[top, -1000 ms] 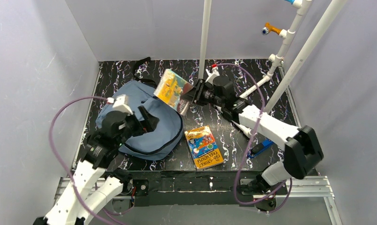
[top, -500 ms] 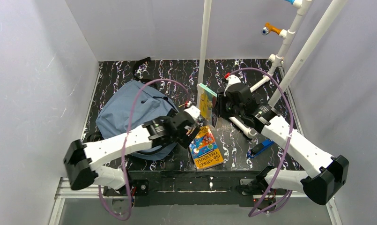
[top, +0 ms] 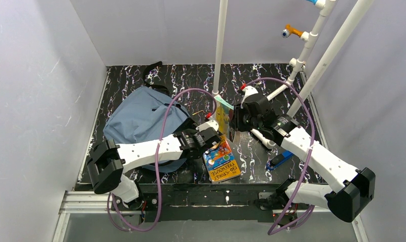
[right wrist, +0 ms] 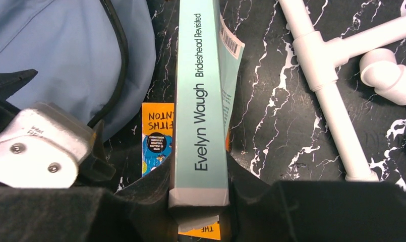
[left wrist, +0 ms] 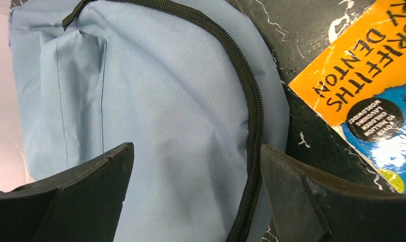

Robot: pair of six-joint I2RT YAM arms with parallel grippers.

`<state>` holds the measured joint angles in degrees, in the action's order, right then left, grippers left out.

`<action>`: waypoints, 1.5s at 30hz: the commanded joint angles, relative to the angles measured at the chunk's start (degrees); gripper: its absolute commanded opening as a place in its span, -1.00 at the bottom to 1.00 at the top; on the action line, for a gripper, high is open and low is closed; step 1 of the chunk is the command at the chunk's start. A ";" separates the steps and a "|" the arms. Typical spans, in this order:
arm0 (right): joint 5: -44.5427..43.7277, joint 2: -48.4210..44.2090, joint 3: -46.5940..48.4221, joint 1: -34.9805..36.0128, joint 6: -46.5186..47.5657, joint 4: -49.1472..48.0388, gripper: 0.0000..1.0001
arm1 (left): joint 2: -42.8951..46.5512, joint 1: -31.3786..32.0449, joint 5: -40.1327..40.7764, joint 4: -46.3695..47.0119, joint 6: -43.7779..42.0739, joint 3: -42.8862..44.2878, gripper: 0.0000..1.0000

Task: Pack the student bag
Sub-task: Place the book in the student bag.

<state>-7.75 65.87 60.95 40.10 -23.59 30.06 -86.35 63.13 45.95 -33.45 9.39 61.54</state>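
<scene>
The slate-blue student bag (top: 140, 113) lies on the left of the black marbled table; its fabric and black zipper fill the left wrist view (left wrist: 155, 101). My left gripper (top: 213, 138) is open and empty, low over the bag's right edge beside an orange and blue book (top: 221, 159), also seen in the left wrist view (left wrist: 372, 96). My right gripper (top: 231, 120) is shut on a pale teal book, "Brideshead Revisited" (right wrist: 200, 101), held on edge above the table right of the bag (right wrist: 64, 55); it shows in the top view (top: 222, 113).
A white pipe post (top: 220, 50) stands just behind the held book. White pipe frames (top: 311, 55) rise at the right, with pipe pieces on the table (right wrist: 332, 91). A blue object (top: 280, 159) lies at the right front. Grey walls enclose the table.
My left arm swung right across the bag to its right edge by the orange book. My right gripper turned the teal book on edge and drew it right, off the bag.
</scene>
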 commanded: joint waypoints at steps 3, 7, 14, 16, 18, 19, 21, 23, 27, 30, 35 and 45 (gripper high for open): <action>0.60 -4.07 -1.28 -0.46 -0.44 -7.18 -0.97 | -1.36 -0.29 4.88 -0.82 -0.02 -1.36 0.75; 0.74 -4.11 -1.14 -0.54 -0.50 -7.34 -0.97 | -0.42 -0.34 2.87 -0.56 0.68 -2.33 0.73; 3.04 -2.95 0.39 -0.55 -0.56 -6.56 -0.97 | 2.59 -1.43 7.25 -2.13 -3.08 -1.25 -0.36; 4.25 -3.26 -0.77 -0.55 -0.74 -7.31 -0.97 | 6.25 -3.02 5.88 -2.10 -2.89 -1.22 -0.55; 6.25 -2.62 -1.27 -0.70 -0.67 -7.55 -0.97 | 10.45 -4.61 2.65 -2.01 -2.44 -0.89 -0.66; 7.14 -1.75 -1.24 -0.93 -0.78 -7.44 -0.97 | 13.28 -5.31 0.87 -1.68 -2.18 -0.83 -0.71; 13.03 -0.54 -1.15 -1.90 -2.20 -8.13 -0.97 | 17.38 -7.15 -3.69 -0.58 -2.25 -0.82 -0.81; 20.04 0.06 -1.22 -3.16 -4.99 -10.69 -0.97 | 20.96 -9.49 -8.69 0.35 -1.99 -0.87 -0.94; 34.55 0.95 -3.68 -3.97 -16.18 -21.28 -0.97 | 25.76 -12.88 -13.83 1.00 -0.87 -0.79 -1.00; 44.77 2.87 -10.53 -3.31 -31.97 -41.36 -0.97 | 28.01 -13.55 -14.04 2.05 -1.39 -0.73 -1.00; 48.42 8.97 -15.24 -0.11 -45.01 -60.38 -0.97 | 29.00 -13.96 -14.57 3.21 -4.28 1.76 -1.00; 49.07 20.13 -16.32 2.18 -60.97 -79.64 -0.97 | 30.22 -13.99 -15.88 3.43 -7.58 5.38 -1.00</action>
<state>38.70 84.36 42.00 42.44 -75.26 -31.33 -59.09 48.82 32.01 -33.71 4.43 62.92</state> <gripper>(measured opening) 0.345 0.034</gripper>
